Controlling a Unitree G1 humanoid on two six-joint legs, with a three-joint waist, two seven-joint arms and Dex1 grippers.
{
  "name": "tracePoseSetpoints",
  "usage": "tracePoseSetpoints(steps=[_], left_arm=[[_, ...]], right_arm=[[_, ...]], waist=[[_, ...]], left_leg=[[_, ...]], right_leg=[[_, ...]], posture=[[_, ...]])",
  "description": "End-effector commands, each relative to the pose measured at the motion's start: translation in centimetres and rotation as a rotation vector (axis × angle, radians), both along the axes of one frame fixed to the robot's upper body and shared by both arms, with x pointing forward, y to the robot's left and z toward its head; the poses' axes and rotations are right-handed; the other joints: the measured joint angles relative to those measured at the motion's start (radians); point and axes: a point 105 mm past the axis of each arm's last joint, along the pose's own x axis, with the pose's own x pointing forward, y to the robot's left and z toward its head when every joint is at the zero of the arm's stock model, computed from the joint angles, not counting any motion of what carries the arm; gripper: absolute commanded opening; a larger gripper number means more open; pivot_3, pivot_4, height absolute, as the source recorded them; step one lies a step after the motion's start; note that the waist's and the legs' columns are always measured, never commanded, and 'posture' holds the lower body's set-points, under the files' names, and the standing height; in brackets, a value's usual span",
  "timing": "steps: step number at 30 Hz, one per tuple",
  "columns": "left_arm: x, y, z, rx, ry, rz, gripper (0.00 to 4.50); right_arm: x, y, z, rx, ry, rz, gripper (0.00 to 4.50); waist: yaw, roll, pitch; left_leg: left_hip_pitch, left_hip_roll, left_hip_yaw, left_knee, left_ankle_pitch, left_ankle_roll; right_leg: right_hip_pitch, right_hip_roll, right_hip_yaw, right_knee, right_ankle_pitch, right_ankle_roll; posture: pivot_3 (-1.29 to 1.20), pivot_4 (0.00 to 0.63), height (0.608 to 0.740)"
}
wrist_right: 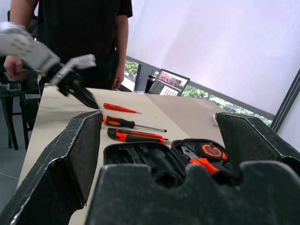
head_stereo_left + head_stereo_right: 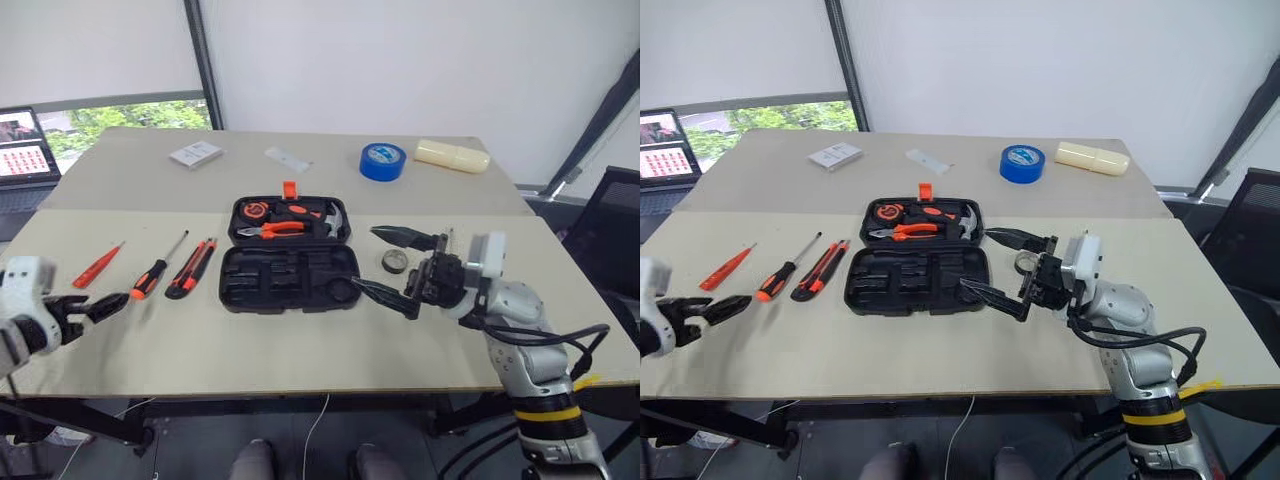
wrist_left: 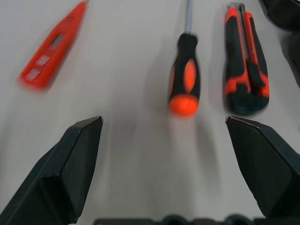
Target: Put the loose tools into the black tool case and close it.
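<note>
The black tool case (image 2: pixel 290 265) lies open on the table (image 2: pixel 300 350), just to the left of the right gripper (image 2: pixel 392 262), whose two fingers stand spread wide with nothing between them. One fingertip hangs over the near right corner of the case's empty recessed half; the other points past the far right corner, where the lid half holds pliers, a hammer and a tape measure. The small dark tape roll (image 2: pixel 394 261) sits on the table behind that gripper, between its fingers as seen from the head.

The left gripper (image 2: pixel 100 308) hovers at the near left edge of the table, fingers also wide apart and empty. Just beyond its tips lie the slim orange screwdriver (image 3: pixel 52 46), one black-and-orange-handled screwdriver (image 3: pixel 185 75) and the orange-black utility knife (image 3: pixel 245 61), side by side and apart from one another.

Far beyond both grippers are a big blue tape roll (image 2: pixel 382 160), a cream cylinder (image 2: pixel 452 155), a small white box (image 2: pixel 195 154) and a flat clear packet (image 2: pixel 287 159). A laptop (image 2: pixel 25 150) stands off the far left corner. A person (image 1: pixel 75 28) in black stands past the table's left end.
</note>
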Motion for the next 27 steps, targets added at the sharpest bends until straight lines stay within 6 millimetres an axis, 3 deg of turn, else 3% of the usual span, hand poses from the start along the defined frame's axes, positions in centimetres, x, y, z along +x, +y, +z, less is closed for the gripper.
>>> tracePoseSetpoints(steps=[1,3,6,12,14,17,20,22,25,27], left_arm=[[1.7,0.2,-0.3,0.047,0.028,0.009,4.5],[2.5,0.2,-0.7,0.063,0.043,0.016,4.5],[3.2,0.3,-1.4,0.067,0.061,0.024,3.78],[4.2,-0.2,-1.8,0.041,0.0,-0.026,1.49],[4.7,-0.1,-0.2,0.051,-0.11,-0.041,0.88],[5.1,-0.6,3.2,0.116,-0.322,-0.12,0.88],[4.9,-3.0,6.6,0.186,-0.521,-0.289,0.88],[4.7,-6.4,7.8,0.276,-0.606,-0.497,0.88],[4.7,-11.1,7.9,0.373,-0.647,-0.749,0.88],[5.2,-14.8,6.3,0.502,-0.623,-0.966,0.88]], right_arm=[[-0.2,0.1,0.8,-0.005,-0.037,0.0,4.45],[-0.2,0.1,0.7,-0.011,-0.036,-0.001,4.45],[-0.4,-0.1,0.4,-0.015,-0.031,-0.009,4.5],[-0.7,-0.6,-0.5,-0.03,-0.021,-0.032,4.5],[-0.8,-1.0,-0.7,-0.039,-0.018,-0.042,4.5],[-0.7,-1.8,-1.0,-0.052,-0.016,-0.067,4.5],[-0.5,-2.8,-0.9,-0.059,-0.015,-0.104,4.5],[-0.5,-3.6,-1.1,-0.074,-0.012,-0.127,4.5],[-0.3,-4.5,-1.5,-0.099,0.0,-0.153,4.5],[0.0,-5.2,-1.6,-0.111,0.006,-0.178,4.5]], waist=[[-0.009,0.0,0.0],[-0.014,0.0,0.0],[-0.014,0.0,0.0],[-0.008,0.0,0.0],[-0.008,0.0,0.0],[-0.008,-0.001,0.001],[-0.003,-0.001,0.001],[0.003,-0.001,0.001],[0.016,-0.001,0.001],[0.021,-0.001,0.001]], left_leg=[[-0.001,0.0,0.0,0.0,0.0,0.0],[-0.001,0.001,0.0,0.0,-0.001,-0.002],[-0.003,0.003,0.0,0.0,-0.002,-0.003],[-0.003,0.005,-0.001,0.002,-0.002,-0.004],[-0.003,0.005,-0.001,0.004,-0.002,-0.005],[-0.003,0.006,-0.001,0.004,0.0,-0.007],[-0.004,0.006,-0.001,0.005,0.001,-0.008],[-0.004,0.006,-0.001,0.005,0.001,-0.008],[-0.004,0.006,0.0,0.005,0.001,-0.008],[-0.004,0.006,0.0,0.005,0.001,-0.008]], right_leg=[[0.0,0.001,0.0,0.0,0.0,0.0],[-0.001,0.002,0.001,0.0,0.0,0.0],[-0.002,0.005,0.002,0.0,0.0,0.0],[-0.002,0.007,0.001,0.001,0.0,0.0],[-0.001,0.007,0.001,0.001,0.0,0.0],[-0.001,0.007,0.001,0.001,0.001,0.0],[-0.001,0.007,0.001,0.0,0.002,-0.001],[-0.001,0.007,0.001,0.0,0.002,-0.001],[-0.001,0.007,0.002,0.0,0.002,-0.001],[0.0,0.007,0.002,0.0,0.002,-0.001]], posture=[[0.0,0.15,0.74],[0.0,0.15,0.74],[0.0,0.15,0.74],[0.0,0.15,0.74],[0.0,0.15,0.74],[0.0,0.15,0.74],[0.0,0.15,0.74],[0.0,0.15,0.74],[0.0,0.15,0.74],[0.0,0.15,0.74]])
